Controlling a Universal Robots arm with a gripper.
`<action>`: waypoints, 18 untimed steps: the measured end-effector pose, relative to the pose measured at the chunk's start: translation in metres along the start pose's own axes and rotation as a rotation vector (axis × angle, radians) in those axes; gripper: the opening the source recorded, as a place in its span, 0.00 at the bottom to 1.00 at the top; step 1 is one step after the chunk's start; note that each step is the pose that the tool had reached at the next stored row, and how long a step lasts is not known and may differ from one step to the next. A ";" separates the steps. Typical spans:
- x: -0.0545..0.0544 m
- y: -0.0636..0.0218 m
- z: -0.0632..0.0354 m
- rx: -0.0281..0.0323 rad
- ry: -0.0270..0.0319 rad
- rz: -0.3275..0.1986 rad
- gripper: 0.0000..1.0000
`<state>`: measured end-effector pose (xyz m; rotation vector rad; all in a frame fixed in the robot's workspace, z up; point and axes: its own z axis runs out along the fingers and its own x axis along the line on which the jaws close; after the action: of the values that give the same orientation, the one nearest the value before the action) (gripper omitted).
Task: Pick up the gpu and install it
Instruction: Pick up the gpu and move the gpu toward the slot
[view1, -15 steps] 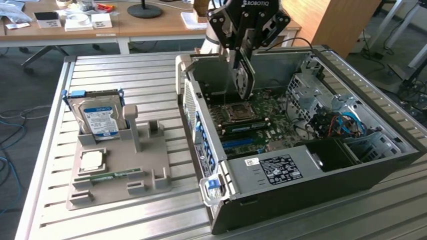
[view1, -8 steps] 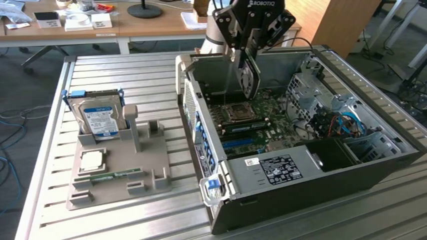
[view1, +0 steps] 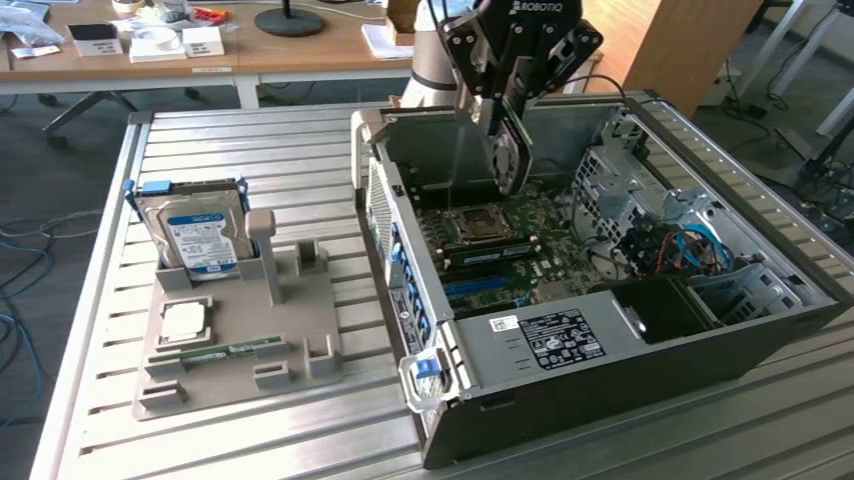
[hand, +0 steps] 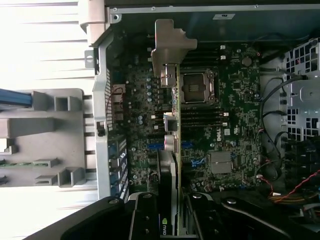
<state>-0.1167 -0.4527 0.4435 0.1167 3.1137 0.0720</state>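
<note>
**Hand (view1: 511, 110) clenching gpu (view1: 509, 165) inside open case (view1: 601, 390)**

The hand is grasping the gpu by its upper part and holding it upright, edge-down, over the motherboard (view1: 541, 215) near the processor socket (view1: 478, 222). The case is lying open on the slatted surface (view1: 267, 150).

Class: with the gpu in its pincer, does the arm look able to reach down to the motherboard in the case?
Probably yes. The case lies open on top, and the pincer holds the gpu edge-down over the motherboard with nothing between them; the cables sit off to the side.
</note>
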 end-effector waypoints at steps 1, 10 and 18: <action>-0.001 0.0001 0.0000 0.0000 0.0000 0.000 0.27; -0.016 0.0015 0.0004 0.0001 0.0000 0.000 0.27; -0.035 0.0031 0.0009 0.0000 0.0000 0.000 0.27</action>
<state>-0.0814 -0.4523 0.4435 0.1167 3.1137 0.0719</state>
